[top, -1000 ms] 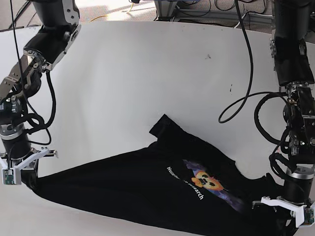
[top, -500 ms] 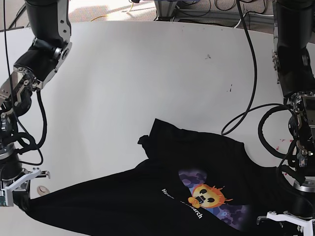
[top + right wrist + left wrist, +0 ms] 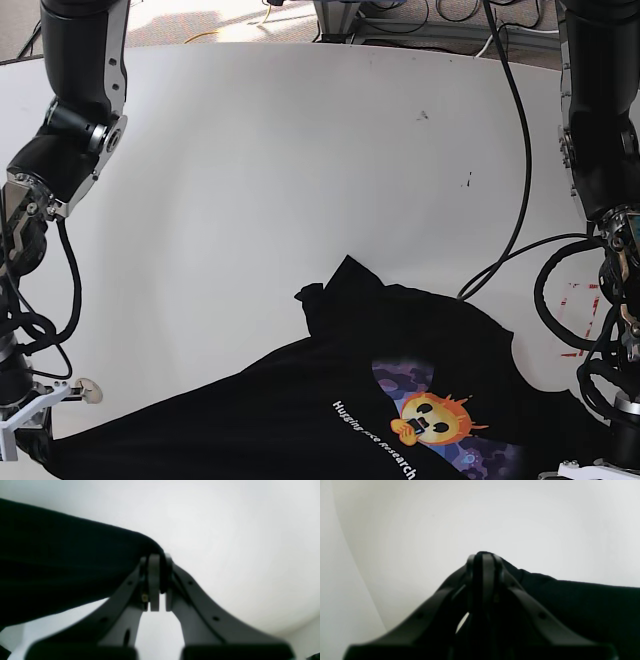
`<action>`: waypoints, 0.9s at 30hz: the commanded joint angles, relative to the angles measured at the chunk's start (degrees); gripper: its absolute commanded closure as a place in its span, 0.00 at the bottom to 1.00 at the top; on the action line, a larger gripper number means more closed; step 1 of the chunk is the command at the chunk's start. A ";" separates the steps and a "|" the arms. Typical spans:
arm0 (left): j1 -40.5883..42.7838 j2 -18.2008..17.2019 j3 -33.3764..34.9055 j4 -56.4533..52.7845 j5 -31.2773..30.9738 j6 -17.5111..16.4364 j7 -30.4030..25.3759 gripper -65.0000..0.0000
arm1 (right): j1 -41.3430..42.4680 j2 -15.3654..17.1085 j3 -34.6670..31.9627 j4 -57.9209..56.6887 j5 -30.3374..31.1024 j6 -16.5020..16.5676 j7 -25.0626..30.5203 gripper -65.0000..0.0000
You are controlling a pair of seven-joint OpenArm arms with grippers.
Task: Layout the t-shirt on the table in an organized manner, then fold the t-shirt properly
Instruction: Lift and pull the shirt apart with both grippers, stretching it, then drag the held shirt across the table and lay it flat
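Observation:
The black t-shirt (image 3: 330, 400), with a white line of text and an orange and purple print facing up, hangs stretched between my grippers above the white table (image 3: 260, 170). A bunched sleeve (image 3: 330, 290) sticks up toward the middle. At the bottom left of the base view my right gripper (image 3: 36, 442) is shut on the shirt's left corner. The right wrist view shows that gripper (image 3: 157, 559) pinching black cloth (image 3: 62, 562). My left gripper (image 3: 483, 557) is shut on the other end of the shirt (image 3: 570, 602). In the base view it is cut off at the bottom right.
Red tape marks (image 3: 580, 310) lie on the table by the right arm. A black cable (image 3: 505, 265) loops down onto the tabletop there. A few dark specks (image 3: 422, 115) dot the far side. Cables and frame legs stand beyond the far edge.
Both arms have risen, lifting the shirt with them. The cloth has spread wider and the print has turned to face up more fully. Both grippers stay shut.

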State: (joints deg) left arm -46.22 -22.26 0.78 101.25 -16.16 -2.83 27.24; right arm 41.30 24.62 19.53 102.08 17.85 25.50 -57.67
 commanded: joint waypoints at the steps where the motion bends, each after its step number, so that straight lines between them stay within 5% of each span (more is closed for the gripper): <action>1: -3.06 -0.38 -0.47 0.68 0.30 0.41 1.02 0.96 | 2.88 1.00 -0.06 -0.59 -0.04 -0.40 1.71 0.99; 15: -5.08 -0.29 -0.47 0.77 0.12 0.41 3.83 0.89 | 4.20 2.32 -0.32 -1.29 0.40 -0.40 1.63 0.99; 20: -3.06 -0.20 -0.47 1.47 0.12 0.41 3.92 1.00 | 1.82 2.50 -0.06 0.38 0.40 0.04 -0.48 0.99; 27: 0.19 -0.20 -0.64 6.04 0.12 0.32 7.35 1.00 | -5.03 2.41 0.82 7.15 0.40 0.13 -1.54 1.00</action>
State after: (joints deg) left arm -44.84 -22.09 0.69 104.99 -16.38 -2.83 35.44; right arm 36.73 26.22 19.49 106.30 18.17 25.71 -60.97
